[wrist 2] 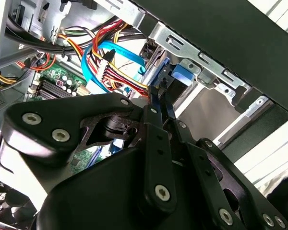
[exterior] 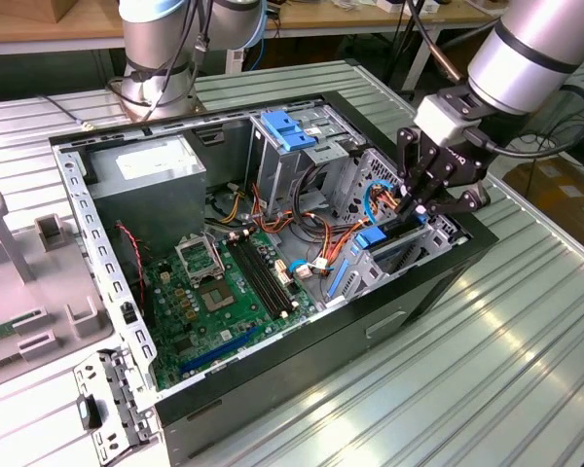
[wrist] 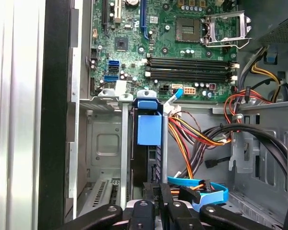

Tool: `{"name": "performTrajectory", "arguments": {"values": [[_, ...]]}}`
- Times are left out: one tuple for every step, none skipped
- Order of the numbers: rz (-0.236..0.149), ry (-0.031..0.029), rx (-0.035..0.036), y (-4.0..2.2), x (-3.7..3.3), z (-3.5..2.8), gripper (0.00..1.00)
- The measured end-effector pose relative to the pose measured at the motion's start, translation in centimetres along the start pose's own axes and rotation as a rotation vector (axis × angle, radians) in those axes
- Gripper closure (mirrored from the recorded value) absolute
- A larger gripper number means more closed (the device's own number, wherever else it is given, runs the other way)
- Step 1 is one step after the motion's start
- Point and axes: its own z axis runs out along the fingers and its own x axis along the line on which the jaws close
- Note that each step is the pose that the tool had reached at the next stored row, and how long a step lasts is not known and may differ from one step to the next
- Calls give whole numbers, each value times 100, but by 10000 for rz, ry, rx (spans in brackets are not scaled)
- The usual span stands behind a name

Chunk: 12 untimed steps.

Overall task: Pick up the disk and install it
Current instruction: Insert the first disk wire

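Note:
The disk (wrist: 148, 129), dark with bright blue rails and a blue tab, stands on edge in a slot of the metal drive cage (wrist: 103, 143) at the case's front corner. In the exterior view the disk (exterior: 397, 248) sits low in that cage at the case's right end. My gripper (exterior: 415, 202) reaches down into the cage from above. Its fingertips (wrist 2: 161, 90) are nearly closed, right at the disk's blue rail (wrist 2: 180, 74), most likely with the rail between them. In the first wrist view the gripper (wrist: 163, 194) sits over the disk's near end.
The open computer case (exterior: 438, 282) lies on a ribbed metal table (exterior: 487, 389). The motherboard (exterior: 209, 292), the power supply (exterior: 141, 175) and a blue-fronted upper bay (exterior: 287, 131) are inside. Orange, red and blue cables (wrist: 192, 134) crowd beside the cage. A second robot base (exterior: 156, 58) stands behind.

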Motion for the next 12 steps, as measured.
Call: {"name": "performTrajectory", "arguments": {"values": [[0, 1, 0, 0, 7, 1, 83], [0, 0, 0, 0, 10, 3, 83], [0, 1, 0, 0, 11, 10, 83], [0, 3, 0, -1, 13, 18, 83], [0, 3, 0, -1, 13, 19, 83], [5, 1, 0, -1, 13, 20, 83], [15, -3, 1, -2, 13, 17, 83], [31, -11, 2, -3, 13, 12, 83], [48, -13, 4, -3, 13, 4, 83], [71, -11, 6, -5, 12, -3, 83], [108, -10, 8, -6, 11, -9, 83], [121, -12, 9, -6, 11, -9, 83]]}}
